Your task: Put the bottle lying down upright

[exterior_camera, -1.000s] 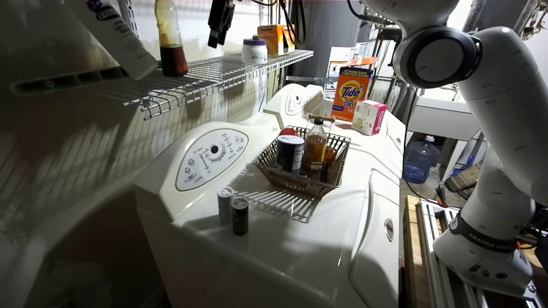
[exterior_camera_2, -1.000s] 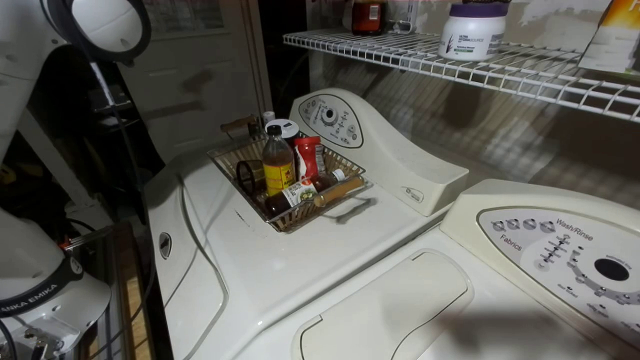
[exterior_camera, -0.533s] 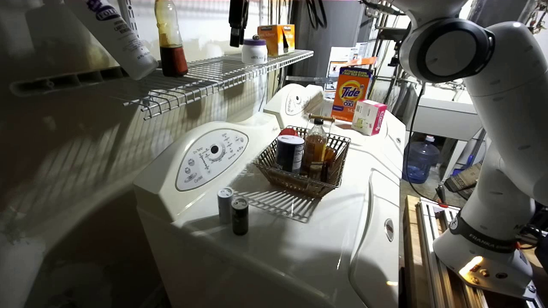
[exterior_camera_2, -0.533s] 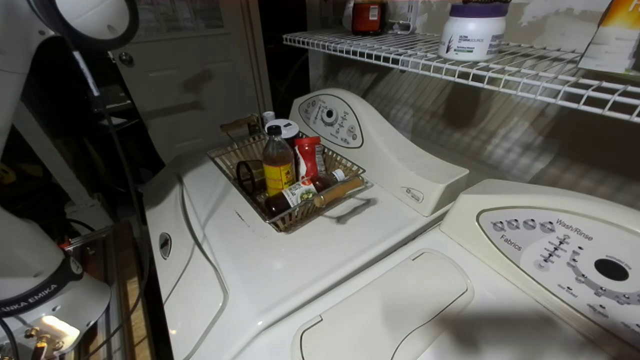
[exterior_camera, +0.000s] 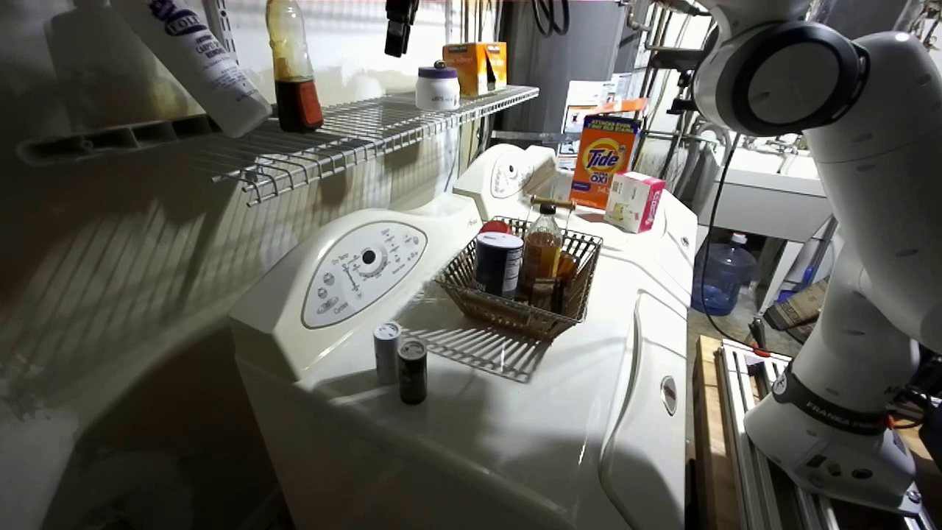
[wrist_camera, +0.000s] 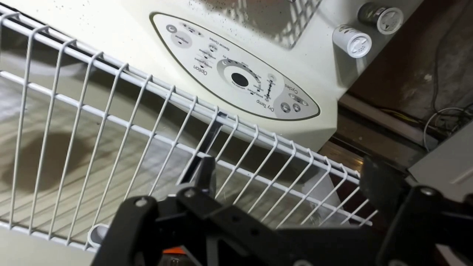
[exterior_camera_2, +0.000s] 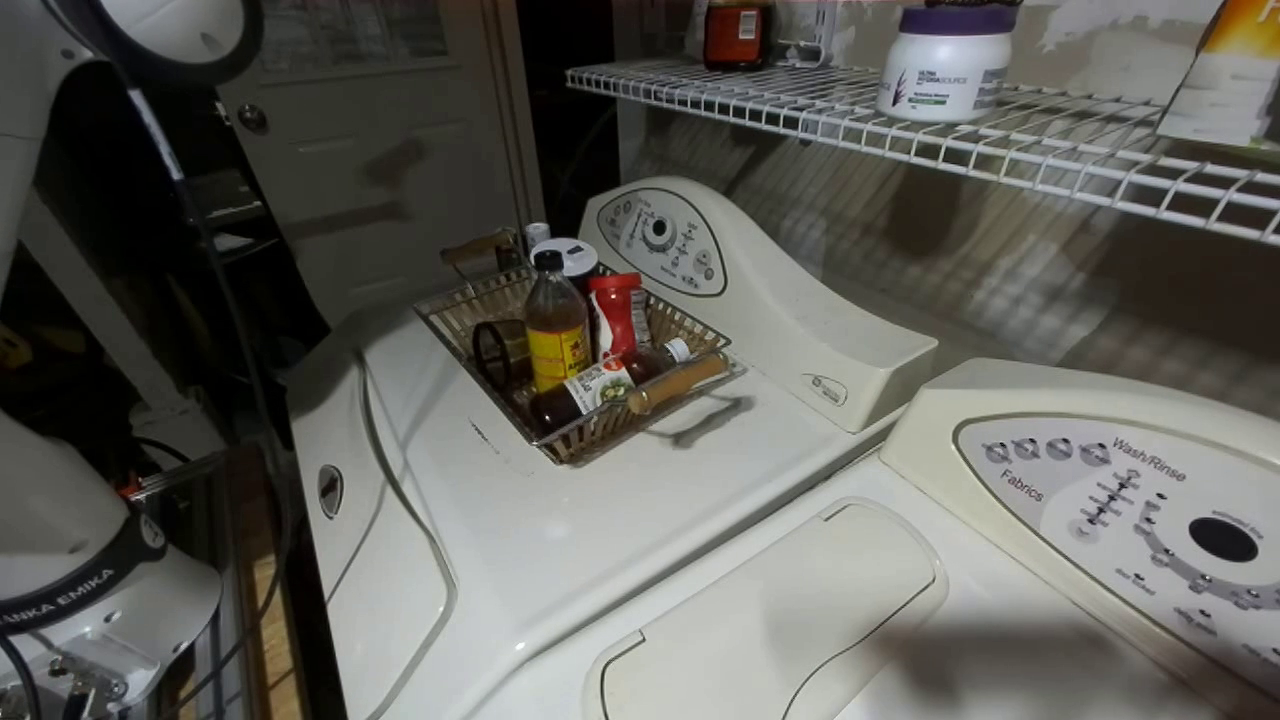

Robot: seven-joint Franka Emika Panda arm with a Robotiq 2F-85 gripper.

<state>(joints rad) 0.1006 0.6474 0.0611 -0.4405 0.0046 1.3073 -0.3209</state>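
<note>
Currently your gripper (wrist_camera: 290, 175) is spread wide, with wires of the shelf (wrist_camera: 152, 135) showing through its gap in the wrist view. On that shelf your slim bottle (exterior_camera: 296, 88) stands upright, base on the wires; its contents look dark reddish-brown low down, with see-through amber above. Its long axis runs about vertical, base down and other end pointing up, though the top edge crops its tip in both exterior views. Just beside it you have the large white bottle (exterior_camera: 204, 70); farther along the wires sits a white jar (exterior_camera_2: 945, 70) with a purple lid. Lower down, on the table (exterior_camera: 493, 427), a white dryer top, a white shaker (exterior_camera: 386, 355) and a dark shaker (exterior_camera: 413, 375) stand close together. Past them you have the slatted basket (exterior_camera: 491, 313). Inside it, a clear bottle (exterior_camera_2: 557, 345) with a yellow label stands upright, amber within, and a dark bottle (exterior_camera_2: 603, 386) lies aslant, its white cap toward the console (exterior_camera_2: 790, 305). With them are a red container (exterior_camera_2: 613, 320), a dark canister (exterior_camera: 498, 271) with a white lid, and a brown cup-like thing (exterior_camera_2: 505, 352), its contents hidden. Beyond the basket stand a Tide box (exterior_camera: 605, 158) and a pink-and-white box (exterior_camera: 631, 202).
</note>
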